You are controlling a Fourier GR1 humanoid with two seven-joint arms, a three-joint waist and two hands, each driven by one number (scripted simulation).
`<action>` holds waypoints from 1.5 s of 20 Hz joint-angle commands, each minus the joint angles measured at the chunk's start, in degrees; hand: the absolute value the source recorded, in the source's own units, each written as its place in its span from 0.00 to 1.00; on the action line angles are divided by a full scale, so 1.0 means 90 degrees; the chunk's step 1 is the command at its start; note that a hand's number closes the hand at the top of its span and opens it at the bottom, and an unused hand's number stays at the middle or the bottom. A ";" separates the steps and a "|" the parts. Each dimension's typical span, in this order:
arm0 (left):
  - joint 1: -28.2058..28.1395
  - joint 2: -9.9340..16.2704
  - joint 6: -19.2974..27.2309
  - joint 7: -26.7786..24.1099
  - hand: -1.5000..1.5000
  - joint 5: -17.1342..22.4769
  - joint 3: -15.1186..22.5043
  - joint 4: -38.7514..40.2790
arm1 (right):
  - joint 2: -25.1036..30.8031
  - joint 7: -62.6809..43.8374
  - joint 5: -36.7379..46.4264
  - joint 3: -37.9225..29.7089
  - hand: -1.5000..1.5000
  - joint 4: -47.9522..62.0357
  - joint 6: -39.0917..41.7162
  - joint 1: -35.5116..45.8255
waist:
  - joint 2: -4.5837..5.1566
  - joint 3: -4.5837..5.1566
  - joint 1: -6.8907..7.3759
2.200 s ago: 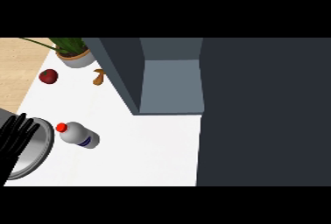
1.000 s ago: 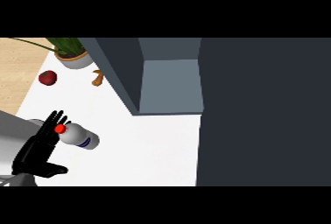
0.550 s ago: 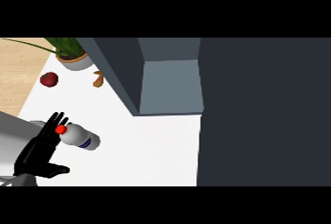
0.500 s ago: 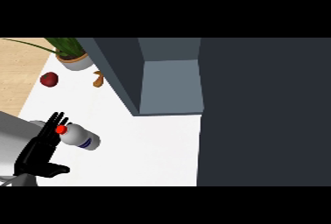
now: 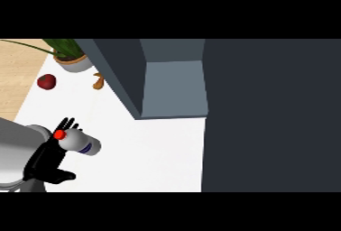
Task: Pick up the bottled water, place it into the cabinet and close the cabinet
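you have: bottled water [image 5: 81,141], white with a red cap and a blue band; left hand [image 5: 47,163], black; counter [image 5: 146,153], white; cabinet [image 5: 173,85], grey-blue; apple [image 5: 46,81], dark red; potted plant [image 5: 66,56], green leaves, grey pot.

From my feed it's mostly a white counter [image 5: 153,153] running up the middle, with a strip of light wood floor [image 5: 16,76] off the left edge. A potted plant [image 5: 70,56] sits at the far end of the counter, with a red apple [image 5: 46,81] and a small brown thing [image 5: 99,81] near it. Whole right side is just a big dark panel [image 5: 273,117]. Lighting's flat and even.
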State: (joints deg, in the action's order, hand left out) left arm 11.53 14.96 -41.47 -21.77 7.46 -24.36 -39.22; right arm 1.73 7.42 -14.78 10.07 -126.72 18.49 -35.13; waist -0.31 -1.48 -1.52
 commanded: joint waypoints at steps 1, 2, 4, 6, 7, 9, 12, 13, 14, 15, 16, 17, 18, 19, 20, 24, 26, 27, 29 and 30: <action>0.0516 -0.0281 -0.0394 -0.0208 0.00 0.0118 0.0037 0.0803 | 0.0047 0.0093 -0.0055 -0.0076 0.00 0.0176 0.0090 0.0020 | 0.0088 0.0188 -0.0060; 0.0663 -0.0271 -0.0461 -0.0310 0.00 0.0078 0.0051 0.1066 | 0.0080 0.0084 -0.0139 -0.0075 0.00 0.0056 0.0139 -0.0010 | 0.0096 0.0193 -0.0091; 0.1052 -0.0091 -0.0582 -0.0316 0.00 0.0094 -0.0006 0.1535 | -0.0181 -0.0040 0.0201 0.0210 0.00 0.0265 -0.0170 0.0290 | 0.0105 0.0195 -0.0039; 0.1235 -0.0263 -0.0513 -0.0319 0.00 0.0121 0.0009 0.1754 | -0.0138 -0.0326 0.0172 0.0339 0.00 -0.0272 -0.0248 0.0056 | 0.0085 0.0190 -0.0023; 0.1117 -0.0089 -0.0902 -0.0557 0.00 0.0130 0.0013 0.1795 | 0.0054 -0.0039 0.0014 -0.0058 0.00 0.0097 -0.0015 0.0094 | 0.0083 0.0185 -0.0005; 0.1158 -0.0186 -0.0961 -0.0671 0.00 -0.0020 0.0159 0.1972 | -0.0044 0.0108 0.0101 0.0172 0.00 0.0199 0.0028 -0.0063 | 0.0088 0.0188 -0.0035; 0.1218 -0.0065 -0.0980 -0.0993 0.00 -0.0292 0.0372 0.1960 | 0.0003 0.0028 -0.0115 0.0021 0.00 0.0012 0.0010 -0.0117 | 0.0086 0.0189 -0.0038; 0.1310 -0.0031 -0.1036 -0.0996 1.00 -0.0173 0.0259 0.2127 | -0.0035 -0.0023 0.0077 0.0165 0.00 -0.0035 -0.0045 0.0040 | 0.0098 0.0194 -0.0043; 0.1436 -0.0324 -0.0819 -0.0887 1.00 -0.0239 0.0400 0.2015 | -0.0140 0.0196 0.0327 0.0141 0.00 0.0472 -0.0098 0.0291 | 0.0080 0.0183 0.0016; 0.1267 -0.0167 -0.0886 -0.1221 1.00 -0.0320 0.0403 0.2072 | 0.0039 0.0274 -0.0091 -0.0015 0.00 0.0116 0.0127 -0.0244 | 0.0081 0.0186 -0.0044; 0.1305 -0.0182 -0.1038 -0.1153 1.00 -0.0320 0.0473 0.2013 | -0.0182 0.0143 0.0384 0.0418 0.00 0.0210 -0.0105 -0.0043 | 0.0075 0.0185 0.0008; 0.1107 -0.0213 -0.1051 -0.1439 1.00 -0.0384 0.0499 0.2086 | -0.0185 0.0037 0.0208 0.0355 0.00 0.0026 -0.0200 -0.0053 | 0.0087 0.0191 -0.0007; 0.1412 -0.0270 -0.0857 -0.1164 1.00 -0.0255 0.0434 0.2084 | -0.0178 0.0118 0.0436 0.0329 0.00 0.0231 -0.0214 0.0042 | 0.0068 0.0181 0.0034; 0.1083 -0.0319 -0.1139 -0.1366 1.00 -0.0319 0.0542 0.2047 | -0.0161 0.0167 0.0523 0.0268 0.00 0.0460 -0.0200 0.0244 | 0.0073 0.0182 0.0062; 0.1327 -0.0293 -0.0968 -0.1290 1.00 -0.0261 0.0467 0.2165 | -0.0036 -0.0162 0.0006 -0.0022 0.00 0.0130 -0.0212 0.0201 | 0.0078 0.0182 0.0036; 0.1120 -0.0149 -0.1044 -0.1730 1.00 -0.0445 0.0625 0.2134 | 0.0056 0.0136 0.0059 -0.0003 0.00 0.0180 -0.0026 -0.0058 | 0.0079 0.0185 0.0017; 0.1181 -0.0559 -0.0133 -0.1663 1.00 -0.0216 0.0438 0.1974 | -0.0148 0.0113 0.0182 0.0275 0.00 0.0179 -0.0174 -0.0001 | 0.0050 0.0175 0.0082; 0.1112 -0.0368 -0.0052 -0.1705 1.00 -0.0128 0.0334 0.1891 | -0.0125 0.0015 0.0324 0.0256 0.00 0.0097 -0.0272 0.0060 | 0.0048 0.0174 0.0103; 0.0737 -0.0538 0.0446 -0.1976 1.00 0.0064 0.0108 0.1823 | 0.0004 0.0212 0.0148 0.0018 0.00 0.0495 -0.0055 0.0083 | 0.0043 0.0170 0.0144; 0.0938 -0.0627 0.0605 -0.1841 1.00 0.0317 -0.0098 0.1830 | 0.0024 0.0457 0.0125 -0.0067 0.00 0.0635 0.0055 0.0087 | 0.0038 0.0167 0.0129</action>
State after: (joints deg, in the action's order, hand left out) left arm 21.29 10.41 -36.05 -32.88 7.11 -22.09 -22.33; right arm 1.46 8.92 -13.48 10.67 -123.65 17.69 -34.40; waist 0.14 0.09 -0.66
